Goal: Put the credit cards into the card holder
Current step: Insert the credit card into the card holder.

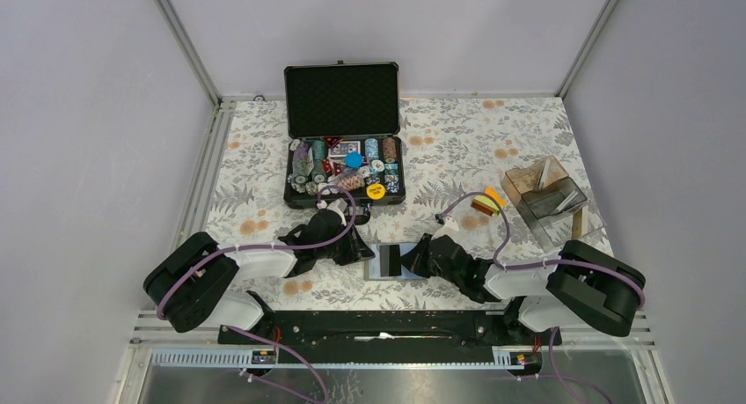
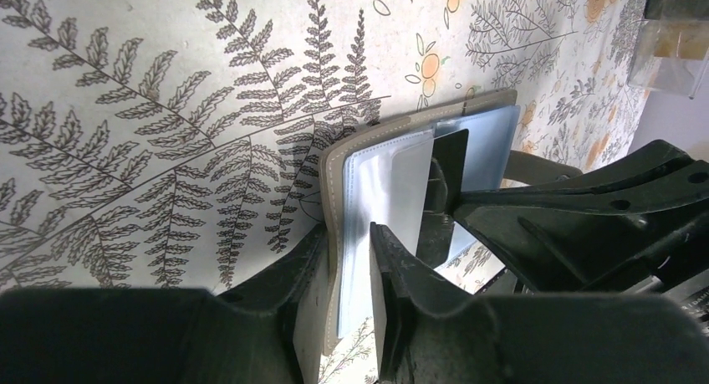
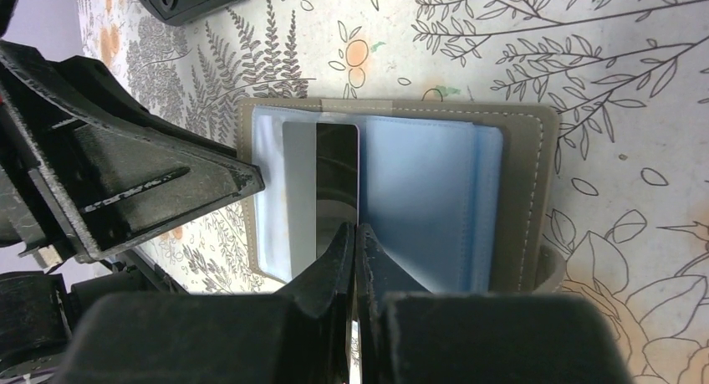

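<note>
1. The right end effector [image 3: 355, 233] is shut tight on a credit card [image 3: 322, 175], gripping its edge, likely so it can slide in flat.
2. The card overlaps the left clear sleeve of the card holder [image 3: 539, 183]; I cannot tell whether it is inside.
3. The holder lies open on the worktop [image 1: 457, 140], near, between the arms.
4. The left end effector [image 2: 347, 242] is narrow, pinching the holder's left edge, probably to steady it.
</note>
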Available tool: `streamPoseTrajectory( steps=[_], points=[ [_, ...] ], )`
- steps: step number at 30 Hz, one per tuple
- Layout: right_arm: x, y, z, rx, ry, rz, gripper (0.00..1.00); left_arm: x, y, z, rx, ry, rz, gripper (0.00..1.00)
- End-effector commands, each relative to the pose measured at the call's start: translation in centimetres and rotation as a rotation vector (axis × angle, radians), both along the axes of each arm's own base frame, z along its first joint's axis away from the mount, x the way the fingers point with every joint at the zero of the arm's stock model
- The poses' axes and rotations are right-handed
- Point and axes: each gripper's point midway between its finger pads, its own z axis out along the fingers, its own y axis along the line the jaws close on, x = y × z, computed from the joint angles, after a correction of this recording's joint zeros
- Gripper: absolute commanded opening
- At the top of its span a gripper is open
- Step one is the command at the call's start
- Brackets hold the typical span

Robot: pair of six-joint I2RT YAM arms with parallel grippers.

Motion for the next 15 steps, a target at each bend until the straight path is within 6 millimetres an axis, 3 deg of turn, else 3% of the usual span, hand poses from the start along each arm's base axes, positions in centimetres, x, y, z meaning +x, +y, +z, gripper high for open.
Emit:
streamPoseTrajectory(
  steps=[1, 15],
  points=[
    [0.4, 0.7, -0.1, -0.002, 0.01, -0.028, 0.0, -0.2, -0.4, 0.7, -0.035, -0.014, -0.005, 0.27],
    [-0.2, 4.8, 0.9, 0.072, 0.036, 0.07, 0.01, -0.7, -0.9, 1.5, -0.085, -0.016, 0.001, 0.31]
  ],
)
